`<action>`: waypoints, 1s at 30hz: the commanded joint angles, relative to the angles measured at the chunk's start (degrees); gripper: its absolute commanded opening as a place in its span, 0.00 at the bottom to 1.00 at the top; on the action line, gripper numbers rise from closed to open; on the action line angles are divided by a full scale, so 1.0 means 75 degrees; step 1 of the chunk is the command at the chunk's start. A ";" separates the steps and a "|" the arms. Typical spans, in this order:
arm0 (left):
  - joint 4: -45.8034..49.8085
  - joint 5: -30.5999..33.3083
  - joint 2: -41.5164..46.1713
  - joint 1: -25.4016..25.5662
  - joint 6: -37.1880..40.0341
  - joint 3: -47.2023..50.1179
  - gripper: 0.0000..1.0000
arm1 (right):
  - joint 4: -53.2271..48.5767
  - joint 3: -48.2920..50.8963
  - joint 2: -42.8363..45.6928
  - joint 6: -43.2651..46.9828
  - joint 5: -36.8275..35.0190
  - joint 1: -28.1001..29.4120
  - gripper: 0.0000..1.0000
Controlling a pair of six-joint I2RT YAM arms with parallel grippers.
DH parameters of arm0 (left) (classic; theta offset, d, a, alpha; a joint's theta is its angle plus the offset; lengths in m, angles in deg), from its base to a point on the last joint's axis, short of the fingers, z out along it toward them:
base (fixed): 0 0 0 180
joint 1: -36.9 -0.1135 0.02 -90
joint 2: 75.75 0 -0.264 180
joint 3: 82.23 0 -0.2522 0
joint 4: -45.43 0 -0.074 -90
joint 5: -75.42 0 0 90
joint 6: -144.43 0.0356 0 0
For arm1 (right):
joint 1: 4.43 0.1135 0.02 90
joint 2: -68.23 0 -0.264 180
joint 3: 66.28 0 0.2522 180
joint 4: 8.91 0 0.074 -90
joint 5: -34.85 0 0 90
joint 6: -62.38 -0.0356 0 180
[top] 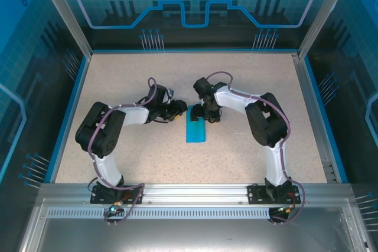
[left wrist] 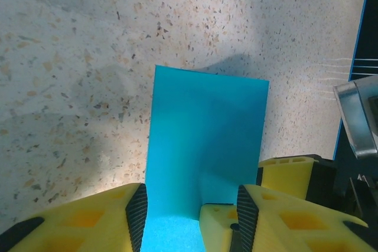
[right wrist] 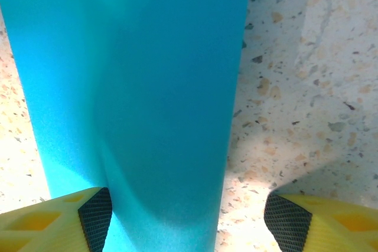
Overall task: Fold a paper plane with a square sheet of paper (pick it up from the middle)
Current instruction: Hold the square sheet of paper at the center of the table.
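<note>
The square sheet of paper [top: 195, 129] lies mid-table as a narrow bright blue rectangle, long side running away from the arms; no paper plane shape is in view. My left gripper [top: 181, 113] is at the strip's far left corner and my right gripper [top: 208, 116] at its far right. In the left wrist view the paper [left wrist: 204, 140] runs between my left gripper's [left wrist: 189, 219] parted jaws and curls up at the near end. A yellow finger of the right gripper [left wrist: 217, 225] sits there too. In the right wrist view the paper [right wrist: 136, 87] runs between the jaws of my open right gripper [right wrist: 192, 219].
The speckled tabletop [top: 266, 81] stretches on all sides of the paper. A raised blue border [top: 68, 110] and aluminium posts frame it, with a metal rail [top: 195, 192] along the near edge holding both arm bases.
</note>
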 commanded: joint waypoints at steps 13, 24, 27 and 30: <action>0.0525 -0.0750 -0.0540 0.0066 -0.0168 -0.0740 0.16 | 0.0570 0.0535 -0.1505 -0.0075 0.0572 0.0064 0.75; 0.1195 -0.0766 -0.0938 0.0159 0.0000 -0.1172 0.09 | 0.0570 0.0522 -0.1529 -0.0111 0.0583 0.0070 0.75; 0.1406 -0.0716 -0.1034 0.0180 0.0062 -0.1305 0.08 | 0.0558 0.0538 -0.1528 -0.0122 0.0579 0.0070 0.75; 0.1705 -0.0615 -0.1123 0.0200 0.0172 -0.1425 0.08 | 0.0552 0.0533 -0.1529 -0.0134 0.0575 0.0081 0.75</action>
